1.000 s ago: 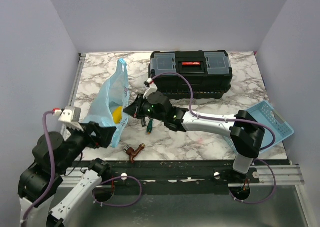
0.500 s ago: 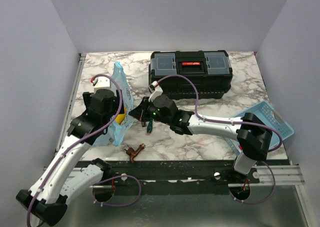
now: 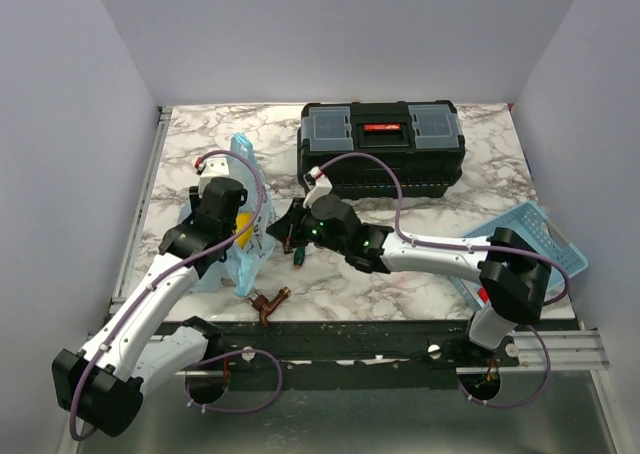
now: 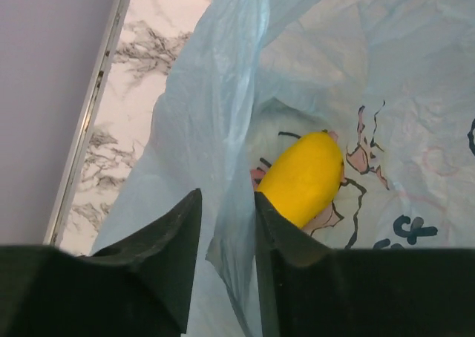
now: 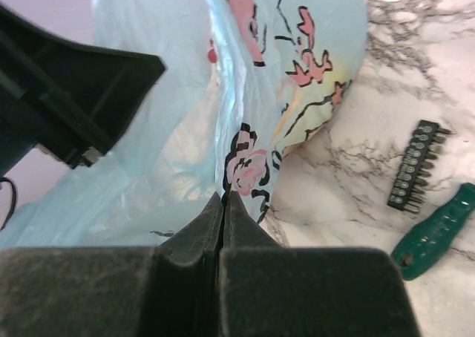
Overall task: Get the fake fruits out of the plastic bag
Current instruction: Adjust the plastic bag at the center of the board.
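Observation:
The plastic bag, thin light-blue film with pink cartoon prints, stands crumpled on the marble table at the left. Inside it lies a yellow oval fruit, also glimpsed from above. No other fake fruits show. My left gripper reaches into the bag's mouth from above. Its jaws stand apart with a fold of the bag film between them, lying against the right finger. My right gripper is shut on the bag's right edge, holding it up.
A black toolbox stands at the back centre. A light-blue basket tray sits at the right edge. A black bit holder and a green-handled tool lie right of the bag. A small brown tool lies near the front edge.
My left arm swung down from the front left to the bag's mouth, and its jaws narrowed around a fold of film. The right gripper stayed shut on the bag's edge.

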`<state>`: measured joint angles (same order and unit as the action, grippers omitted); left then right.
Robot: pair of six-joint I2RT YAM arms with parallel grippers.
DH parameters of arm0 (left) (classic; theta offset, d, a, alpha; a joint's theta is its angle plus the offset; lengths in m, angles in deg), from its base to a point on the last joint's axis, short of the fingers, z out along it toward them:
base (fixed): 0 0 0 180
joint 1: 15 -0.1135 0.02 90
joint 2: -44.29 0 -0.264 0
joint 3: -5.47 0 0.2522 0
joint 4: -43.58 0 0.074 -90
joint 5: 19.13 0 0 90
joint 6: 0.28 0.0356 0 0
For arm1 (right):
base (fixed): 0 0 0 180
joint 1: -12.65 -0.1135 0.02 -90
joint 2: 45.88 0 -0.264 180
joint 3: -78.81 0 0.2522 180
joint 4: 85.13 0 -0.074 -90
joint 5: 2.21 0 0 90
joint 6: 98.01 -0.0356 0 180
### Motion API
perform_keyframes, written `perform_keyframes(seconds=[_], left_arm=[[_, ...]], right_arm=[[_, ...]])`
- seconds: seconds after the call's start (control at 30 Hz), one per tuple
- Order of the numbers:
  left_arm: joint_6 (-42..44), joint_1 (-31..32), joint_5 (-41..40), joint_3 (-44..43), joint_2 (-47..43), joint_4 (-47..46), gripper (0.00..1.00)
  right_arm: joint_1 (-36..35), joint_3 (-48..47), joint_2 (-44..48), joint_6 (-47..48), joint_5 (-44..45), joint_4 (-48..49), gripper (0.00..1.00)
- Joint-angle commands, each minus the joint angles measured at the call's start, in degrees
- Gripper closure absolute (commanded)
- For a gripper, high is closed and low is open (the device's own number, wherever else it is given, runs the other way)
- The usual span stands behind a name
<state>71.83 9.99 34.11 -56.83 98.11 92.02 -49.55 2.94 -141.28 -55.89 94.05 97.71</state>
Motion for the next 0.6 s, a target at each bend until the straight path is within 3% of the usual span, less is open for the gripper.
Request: perform_keyframes(seconds=[0.0,0.17,0.57], left_arm=[[3.3,-0.8,-0.6,2.4,-5.7,-7.5,0.76],[5.6,-0.9,2.8,6.6,-13.4,-12.4,0.99],[5.8,-0.9,5.0,8.2,-20.9,-14.2,1.00]], right_arm=[[-0.3,1.7,2.4,1.9,7.1,-3.8,0.99],[-0.4,4.9,2.1,0.1,14.1,-6.9,0.99],[-0.3,4.9,-1.1,1.1,25.9,-20.6,0.99]])
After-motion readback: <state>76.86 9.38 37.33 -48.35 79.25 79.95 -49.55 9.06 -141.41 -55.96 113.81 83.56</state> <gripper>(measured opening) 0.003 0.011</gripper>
